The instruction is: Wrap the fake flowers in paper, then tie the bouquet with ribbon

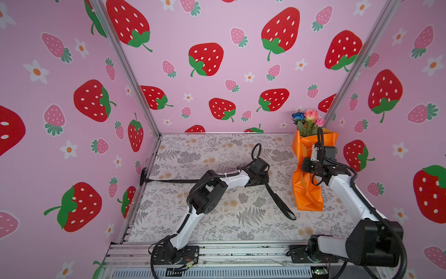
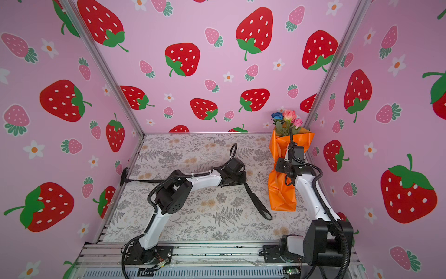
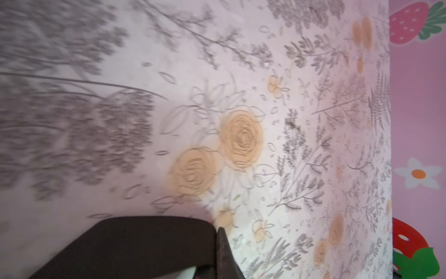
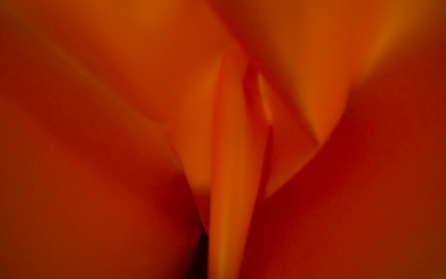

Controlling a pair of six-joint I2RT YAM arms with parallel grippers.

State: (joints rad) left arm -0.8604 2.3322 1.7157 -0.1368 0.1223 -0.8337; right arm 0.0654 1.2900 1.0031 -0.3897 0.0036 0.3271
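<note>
We find the bouquet of fake flowers (image 1: 307,190) upright at the right side of the table (image 1: 217,149), blooms uppermost. Its orange paper wrap (image 4: 229,169) is pinched to a narrow waist. The right gripper (image 1: 304,166) sits at that waist with its jaws clamped on the wrap. The right wrist view shows only orange folds pressed close to the lens, consistent with a firm hold. We judge this hold keeps the bunch standing and the waist gathered for binding.

The black ribbon (image 1: 280,203) runs straight from the left edge of the table to the left gripper (image 1: 257,180). There it bends toward the front and ends just beside the foot of the wrap. The left gripper's jaws are together, and the bend at that spot indicates the ribbon is pinched there, though the gripper body hides the contact itself. We judge it is gripped mid-length so it can be carried to the waist. No ribbon lies around the waist yet.
</note>
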